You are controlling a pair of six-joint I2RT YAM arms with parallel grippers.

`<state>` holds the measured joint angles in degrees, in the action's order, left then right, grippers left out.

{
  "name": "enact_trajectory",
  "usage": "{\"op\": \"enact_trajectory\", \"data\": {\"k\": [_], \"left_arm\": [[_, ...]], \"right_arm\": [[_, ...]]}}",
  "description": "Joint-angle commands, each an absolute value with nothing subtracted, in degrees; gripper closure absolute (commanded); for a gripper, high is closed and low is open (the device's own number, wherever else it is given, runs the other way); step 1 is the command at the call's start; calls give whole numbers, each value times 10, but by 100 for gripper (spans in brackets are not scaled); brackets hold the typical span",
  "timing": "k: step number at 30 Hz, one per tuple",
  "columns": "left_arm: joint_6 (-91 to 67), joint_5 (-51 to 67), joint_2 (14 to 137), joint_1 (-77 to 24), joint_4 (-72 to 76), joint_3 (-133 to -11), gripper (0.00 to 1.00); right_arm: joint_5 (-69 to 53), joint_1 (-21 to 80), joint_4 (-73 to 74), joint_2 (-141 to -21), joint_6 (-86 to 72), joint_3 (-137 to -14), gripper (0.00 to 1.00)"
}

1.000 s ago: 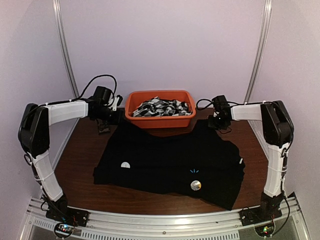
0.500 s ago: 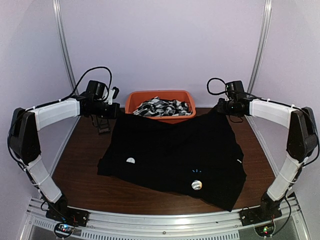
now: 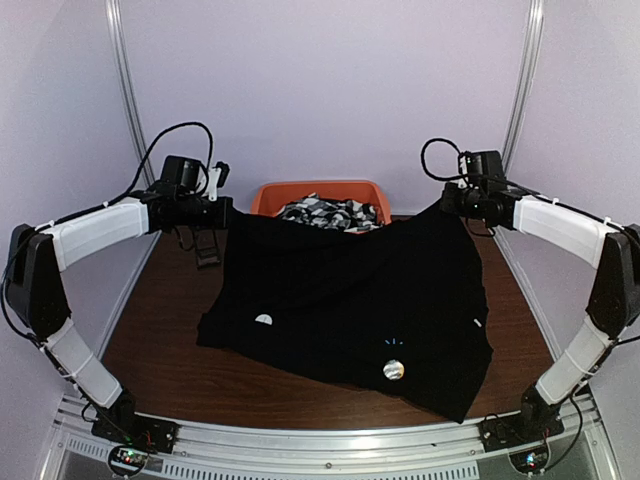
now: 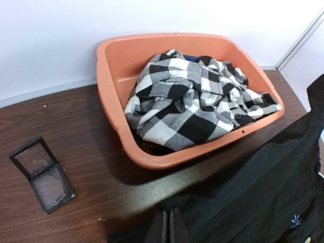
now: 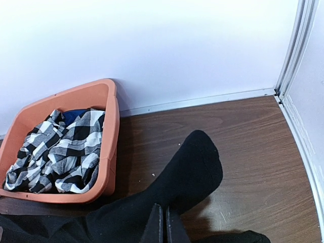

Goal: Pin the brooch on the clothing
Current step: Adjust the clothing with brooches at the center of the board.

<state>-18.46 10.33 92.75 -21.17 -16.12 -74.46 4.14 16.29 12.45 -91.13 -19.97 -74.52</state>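
Note:
The clothing, a large black shirt [image 3: 340, 300], hangs by its two far corners while its near part rests on the table. My left gripper [image 3: 222, 206] is shut on the far left corner, seen up close as black cloth [image 4: 263, 187] pinched between its fingers [image 4: 168, 225]. Shut on the far right corner is my right gripper [image 3: 447, 200], where a fold of the shirt [image 5: 195, 169] bulges past its fingers [image 5: 164, 224]. A round silvery brooch [image 3: 392, 371] lies on the shirt's front, just below a light-blue starburst mark [image 3: 392, 343]. A small white half-round piece [image 3: 263, 320] lies on the left part.
An orange basin [image 3: 270, 197] with black-and-white checked fabric [image 4: 192, 106] stands at the back, partly hidden behind the lifted shirt. A small open dark case [image 4: 43, 173] lies on the brown table [image 3: 160, 330] left of the basin. A corner post [image 5: 296, 40] runs along the right wall.
Both arms have risen and spread outward, lifting the shirt's far corners off the table. The shirt's back edge now hangs taut in front of the basin.

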Motion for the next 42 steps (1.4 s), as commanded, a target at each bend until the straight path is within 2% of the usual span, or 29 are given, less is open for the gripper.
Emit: {"op": "enact_trajectory", "data": {"k": [1, 15, 23, 28, 34, 35, 38, 40, 42], "left_arm": [[-189, 56, 941, -214, -141, -770, 100], [-205, 10, 1055, -176, -126, -869, 100], [-209, -49, 1083, -164, -126, -908, 100], [-208, -66, 1115, -155, -138, -941, 100], [-198, -68, 1161, -153, -167, -978, 100], [-197, -66, 1167, -152, -173, -982, 97], [-196, -59, 1174, -150, -180, -983, 58], [-194, -53, 1174, -149, -188, -982, 44], [-193, -43, 1167, -147, -196, -981, 35]], "right_arm": [[44, 160, 115, -932, -179, -802, 100], [48, 161, 203, -1147, -142, -1069, 100], [56, 160, 234, -1206, -137, -1167, 100], [54, 161, 300, -1279, -133, -1285, 100], [46, 160, 315, -1312, -142, -1302, 99], [43, 160, 318, -1314, -143, -1302, 91], [40, 161, 331, -1310, -139, -1295, 64], [39, 161, 340, -1301, -129, -1285, 53], [37, 161, 353, -1287, -122, -1272, 46]]}}
